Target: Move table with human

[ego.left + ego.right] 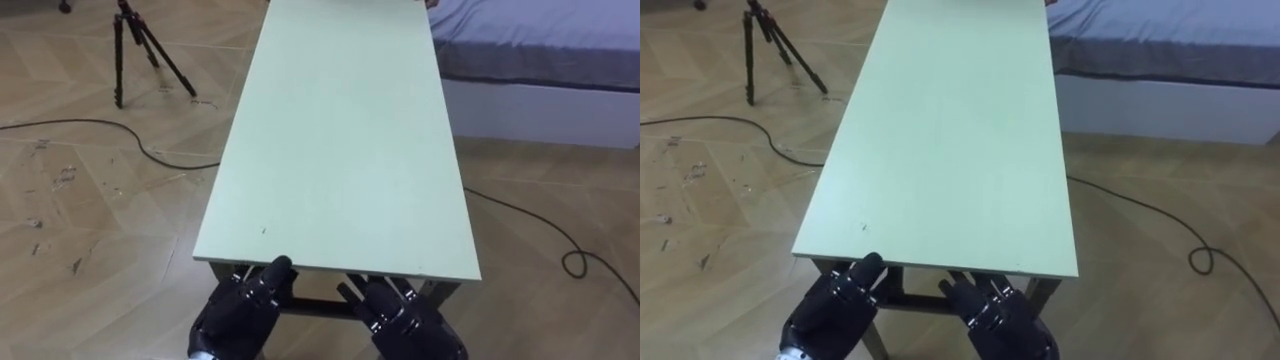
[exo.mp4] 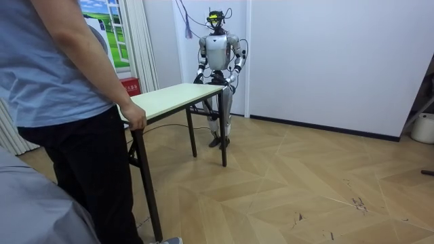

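A long table with a pale green top (image 1: 340,130) runs away from me. My left hand (image 1: 240,308) sits at its near edge, thumb (image 1: 278,268) up against the rim and fingers curled beneath. My right hand (image 1: 405,318) reaches under the same edge, further right. In the room view I stand at the table's (image 2: 178,96) far end by the white wall. At the other end, a person (image 2: 61,88) in a blue shirt grips the edge with one hand (image 2: 135,119).
A black tripod (image 1: 140,45) stands left of the table and a bed (image 1: 540,50) lies close on its right. Dark cables (image 1: 100,125) cross the wooden floor on both sides. A red box (image 2: 130,86) and a curtain are behind the table in the room view.
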You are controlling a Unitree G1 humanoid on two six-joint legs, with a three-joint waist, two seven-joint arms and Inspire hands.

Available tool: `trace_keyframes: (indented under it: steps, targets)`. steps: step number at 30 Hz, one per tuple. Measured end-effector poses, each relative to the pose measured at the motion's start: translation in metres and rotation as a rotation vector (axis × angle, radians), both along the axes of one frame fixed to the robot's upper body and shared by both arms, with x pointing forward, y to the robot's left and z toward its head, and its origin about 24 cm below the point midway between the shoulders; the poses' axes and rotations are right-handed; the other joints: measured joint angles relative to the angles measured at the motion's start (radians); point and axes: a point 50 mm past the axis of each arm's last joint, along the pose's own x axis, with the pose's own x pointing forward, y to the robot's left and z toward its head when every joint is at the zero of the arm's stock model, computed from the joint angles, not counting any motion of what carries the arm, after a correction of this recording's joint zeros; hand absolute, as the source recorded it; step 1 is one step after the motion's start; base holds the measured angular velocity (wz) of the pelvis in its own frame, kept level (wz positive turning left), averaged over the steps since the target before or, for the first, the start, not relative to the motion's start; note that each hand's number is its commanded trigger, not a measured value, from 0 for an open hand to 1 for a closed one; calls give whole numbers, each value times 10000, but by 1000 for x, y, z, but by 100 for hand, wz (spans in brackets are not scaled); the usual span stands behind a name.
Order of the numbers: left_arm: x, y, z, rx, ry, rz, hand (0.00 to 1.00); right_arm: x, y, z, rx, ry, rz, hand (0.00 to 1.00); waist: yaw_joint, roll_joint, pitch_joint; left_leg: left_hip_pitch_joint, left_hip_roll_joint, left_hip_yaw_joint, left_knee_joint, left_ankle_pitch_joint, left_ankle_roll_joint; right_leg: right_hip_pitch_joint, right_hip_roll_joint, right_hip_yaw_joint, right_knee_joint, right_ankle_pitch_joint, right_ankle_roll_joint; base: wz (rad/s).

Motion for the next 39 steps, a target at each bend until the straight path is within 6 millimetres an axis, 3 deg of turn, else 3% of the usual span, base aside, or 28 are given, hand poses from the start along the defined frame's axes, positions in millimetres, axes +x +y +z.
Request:
trace_keyframes:
  steps: [11, 19, 22, 24, 33, 39]
  targets:
    - [9, 9, -1, -228, 653, 478, 0, 10, -3, 1, 504, 480, -698, 0, -30, 113, 105, 141, 1, -22, -114, 0, 1, 155, 16, 4, -51, 0, 0, 0]
    - [14, 7, -4, -394, 1349, 500, 0, 13, -9, -2, 1359, 1375, -1896, 0, -9, 293, 69, 349, 4, -5, -121, 2, 1, 290, 18, 6, -61, -4, 6, -1]
    - [14, 6, -6, -502, 1632, 579, 0, 18, -13, -1, 1305, 1489, -2240, 0, 1, 414, 94, 487, 7, 102, -151, 1, 1, 373, 26, 98, -63, -4, 6, -10]
    - [12, 7, -9, -582, 1853, 649, 0, 19, -16, -2, 1326, 1653, -2519, 0, -7, 491, 48, 576, 8, 145, -178, 0, 1, 468, 31, 146, -114, -4, 6, -8]
    - [5, 5, -20, -961, 2664, 1093, 0, 20, -12, -6, 1660, 2505, -3090, 0, -28, 616, -20, 831, 12, 109, -222, -5, 1, 734, 56, 134, -197, -3, 5, 0]
    - [2, 6, -24, -959, 3054, 1144, 0, 19, -12, -7, 1642, 2898, -3280, 0, -63, 613, -17, 784, 9, 83, -187, -5, 1, 782, 54, 121, -191, 0, 2, 0]
